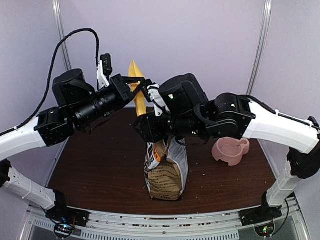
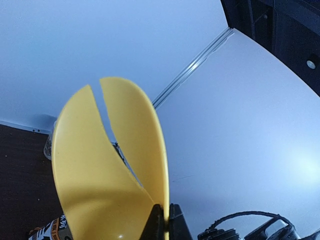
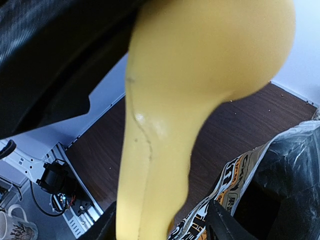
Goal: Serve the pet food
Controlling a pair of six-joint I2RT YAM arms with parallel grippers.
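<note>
The yellow scoop [image 1: 135, 75] stands nearly upright above the back of the table, bowl end up. My left gripper [image 1: 133, 86] is shut on the rim of the scoop's bowl [image 2: 100, 175], whose thin edge is pinched between the black fingers of this left gripper [image 2: 166, 215]. My right gripper [image 3: 165, 225] straddles the scoop's handle [image 3: 150, 190]. Its jaws are open, with a gap on the right side. The kraft-brown bag [image 1: 167, 172] stands open below the right gripper [image 1: 144, 120]. The pet food is hidden inside it.
A pink double bowl [image 1: 231, 150] sits on the dark wood table [image 1: 100, 155] to the right of the bag. The bag's printed top edge [image 3: 235, 190] lies just under my right fingers. Pale walls close in the back and sides.
</note>
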